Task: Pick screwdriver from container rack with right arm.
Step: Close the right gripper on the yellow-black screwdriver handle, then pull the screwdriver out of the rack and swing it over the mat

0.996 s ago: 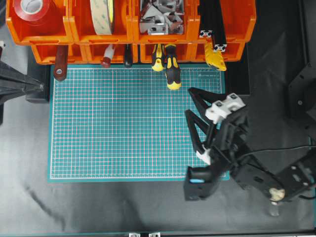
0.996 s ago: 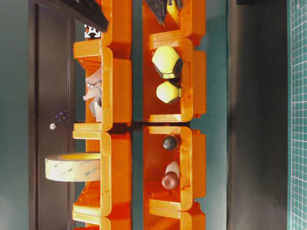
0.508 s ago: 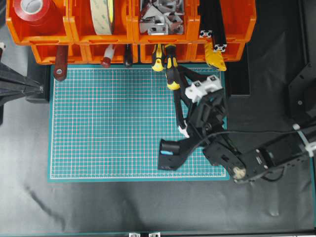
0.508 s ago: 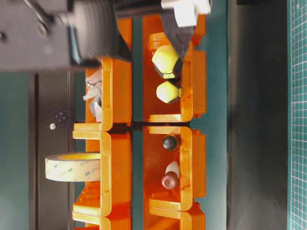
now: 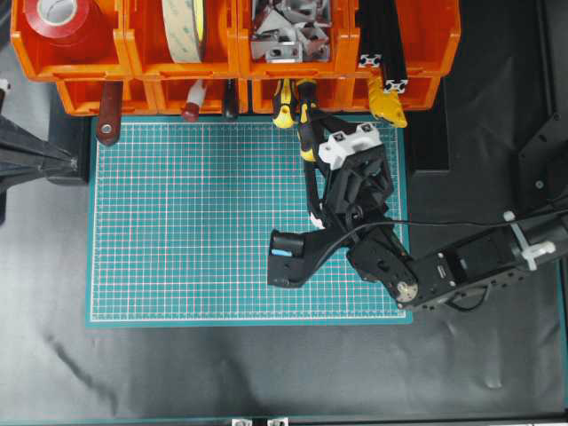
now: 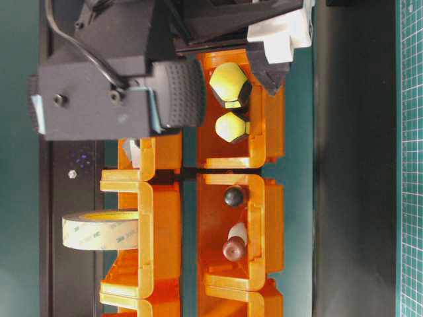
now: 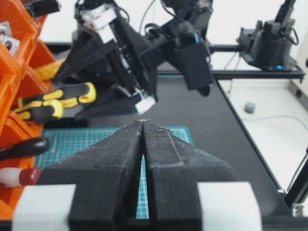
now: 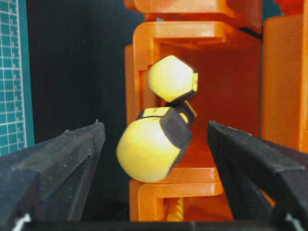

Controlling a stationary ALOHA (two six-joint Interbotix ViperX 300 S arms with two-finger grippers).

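Basically, the container rack (image 5: 235, 67) runs along the top of the overhead view, two tiers of orange bins, behind the green cutting mat (image 5: 195, 222). Upper tier, left to right: a red tape roll (image 5: 55, 18), a tan tape roll (image 5: 184, 29) standing on edge, a pile of grey metal brackets (image 5: 286, 31), and black aluminium extrusions (image 5: 382, 40). Lower tier: a dark red-handled tool (image 5: 108, 114) poking out over the mat edge, a red-and-white handle (image 5: 193, 102), a black handle (image 5: 230, 99), then one bin with two screwdrivers side by side. A yellow item (image 5: 387, 104) sticks out of the last lower bin; can't tell what it is.

The screwdriver (image 5: 307, 120), black handle with yellow stripes, lies in that lower bin with its handle jutting over the mat, just beside the smaller yellow screwdriver (image 5: 283, 102). In the right wrist view its yellow end (image 8: 144, 150) sits nearest the camera, the smaller one's end (image 8: 172, 79) above it.

Right gripper (image 5: 312, 146) is at the handle, fingers spread wide on either side of it, gaps visible both sides in the wrist view, not touching. Right arm (image 5: 426, 271) reaches in from the lower right.

Left gripper (image 7: 142, 126) at the left edge of the scene, well apart from the rack's screwdriver bin, fingers pressed together, nothing between them.
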